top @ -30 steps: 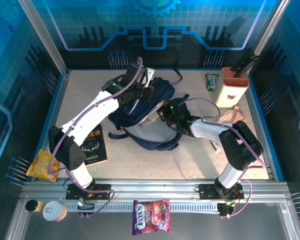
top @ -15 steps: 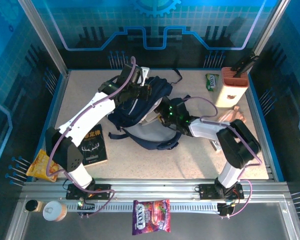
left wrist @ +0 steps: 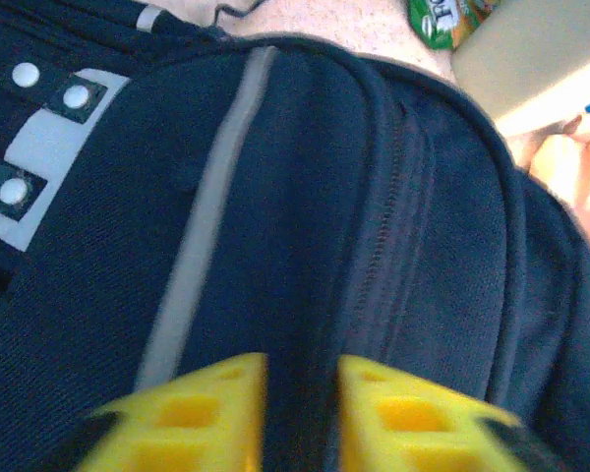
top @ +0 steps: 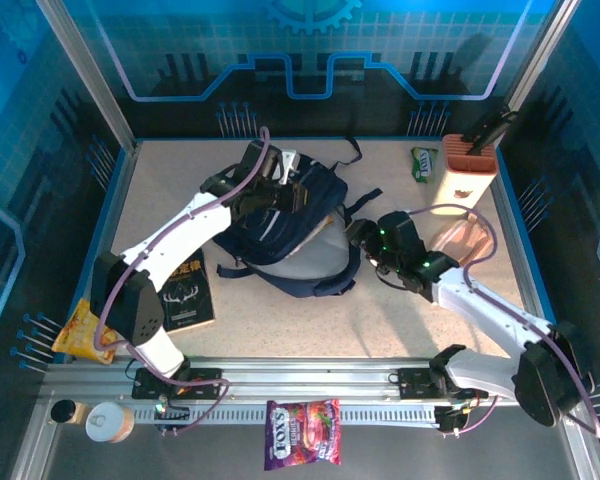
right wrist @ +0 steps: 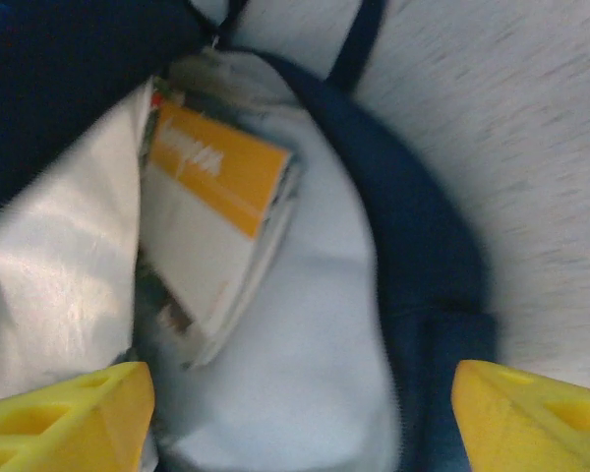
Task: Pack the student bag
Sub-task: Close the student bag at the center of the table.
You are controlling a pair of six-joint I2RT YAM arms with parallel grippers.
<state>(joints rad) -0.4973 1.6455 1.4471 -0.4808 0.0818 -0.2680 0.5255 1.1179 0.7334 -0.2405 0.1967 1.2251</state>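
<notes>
**Bag lies open on the table**

From above, the big dark blue bag (top: 280, 228) lies in the middle of the table (top: 280, 325). The left gripper (top: 280, 185) sits on the far top part of the bag. The right gripper (top: 358, 236) is just beside the bag's right side, near the open mouth. A black book (top: 186, 290) lies on the table left of the bag. A tall box (top: 467, 178) stands at the far right, with a green packet (top: 423, 162) beside it.

The left wrist camera looks down on the bag (left wrist: 275, 177) from very close. The left gripper (left wrist: 302, 379) has its yellow fingers a little apart, with a fold of bag cloth between them. I cannot tell if they squeeze it.

The right wrist camera looks into the open bag (right wrist: 423, 246). An orange and white book (right wrist: 211, 216) lies inside it. The right gripper (right wrist: 295, 393) is spread wide and holds nothing.
</notes>
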